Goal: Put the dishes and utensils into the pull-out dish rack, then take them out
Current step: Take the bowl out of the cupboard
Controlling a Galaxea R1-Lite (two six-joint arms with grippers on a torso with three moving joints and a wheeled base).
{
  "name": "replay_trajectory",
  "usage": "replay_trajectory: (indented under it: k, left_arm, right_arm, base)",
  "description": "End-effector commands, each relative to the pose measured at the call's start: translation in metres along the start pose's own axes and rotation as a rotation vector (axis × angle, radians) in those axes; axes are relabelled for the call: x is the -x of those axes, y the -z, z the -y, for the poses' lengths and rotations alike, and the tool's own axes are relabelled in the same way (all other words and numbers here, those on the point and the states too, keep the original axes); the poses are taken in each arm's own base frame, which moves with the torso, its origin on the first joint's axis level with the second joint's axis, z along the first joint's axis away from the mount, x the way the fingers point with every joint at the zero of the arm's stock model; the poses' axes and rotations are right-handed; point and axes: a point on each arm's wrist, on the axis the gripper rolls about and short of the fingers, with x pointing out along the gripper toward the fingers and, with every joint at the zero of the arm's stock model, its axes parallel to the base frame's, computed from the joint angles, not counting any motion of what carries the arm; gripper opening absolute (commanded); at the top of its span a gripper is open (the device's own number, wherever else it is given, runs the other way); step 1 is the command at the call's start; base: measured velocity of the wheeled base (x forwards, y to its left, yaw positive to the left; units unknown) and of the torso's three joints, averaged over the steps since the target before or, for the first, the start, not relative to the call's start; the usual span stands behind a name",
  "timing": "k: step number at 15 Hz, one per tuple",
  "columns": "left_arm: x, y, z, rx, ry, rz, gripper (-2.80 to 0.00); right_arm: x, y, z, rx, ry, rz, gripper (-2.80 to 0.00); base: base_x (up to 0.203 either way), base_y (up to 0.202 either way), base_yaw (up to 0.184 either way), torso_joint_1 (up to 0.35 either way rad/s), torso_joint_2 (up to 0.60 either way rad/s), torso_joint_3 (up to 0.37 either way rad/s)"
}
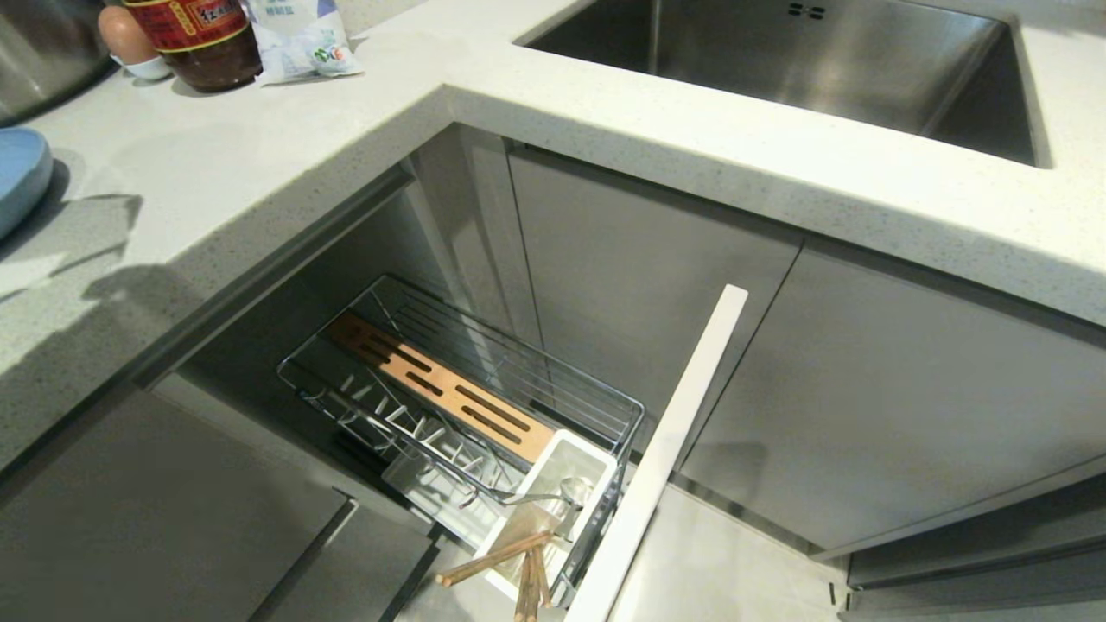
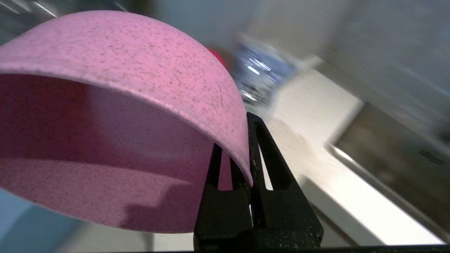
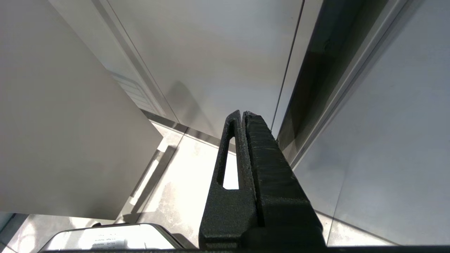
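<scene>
In the left wrist view my left gripper (image 2: 242, 147) is shut on the rim of the pink bowl (image 2: 116, 70), one finger inside and one outside, above the white countertop. The bowl is tipped, its opening toward the camera. Neither arm shows in the head view. There the pull-out dish rack (image 1: 553, 363) stands drawn out below the counter, its wire prongs bare. Its white caddy (image 1: 596, 462) holds the wooden chopsticks (image 1: 497, 560) and a silver spoon and fork (image 1: 553, 497). The light-blue plate (image 1: 17, 177) lies on the counter at the far left. My right gripper (image 3: 242, 114) hangs shut and empty beside the cabinet fronts.
The rack's white front panel (image 1: 665, 449) juts out toward me. A steel sink (image 1: 778, 52) is set into the counter at the back right. A sauce jar (image 1: 203, 43), an egg (image 1: 121, 34), a packet (image 1: 298, 39) and a steel pot (image 1: 34, 52) crowd the far left corner.
</scene>
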Motion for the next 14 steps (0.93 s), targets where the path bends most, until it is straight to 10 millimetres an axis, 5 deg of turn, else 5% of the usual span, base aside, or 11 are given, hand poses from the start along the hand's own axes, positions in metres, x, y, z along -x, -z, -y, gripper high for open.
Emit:
replay_trajectory:
  k: [1, 9, 14]
  left_arm:
    - [0.008, -0.018, -0.025, -0.073, -0.111, 0.088, -2.8]
    - [0.015, -0.026, -0.079, -0.421, -0.434, 0.063, -2.8]
    - [0.002, -0.004, -0.095, -0.422, -0.449, -0.296, -2.8]
  right_arm:
    - [0.0, 0.0, 0.0, -0.001, -0.001, 0.004, -2.8]
    - [0.0, 0.0, 0.0, -0.001, 0.0, 0.004, -2.8]
    - [0.0, 0.0, 0.0, -0.001, 0.0, 0.005, -2.8]
  base:
    - [0.0, 0.0, 0.0, 0.0, 0.0, 0.0]
    - [0.0, 0.0, 0.0, 0.0, 0.0, 0.0]
    - [0.0, 0.0, 0.0, 0.0, 0.0, 0.0]
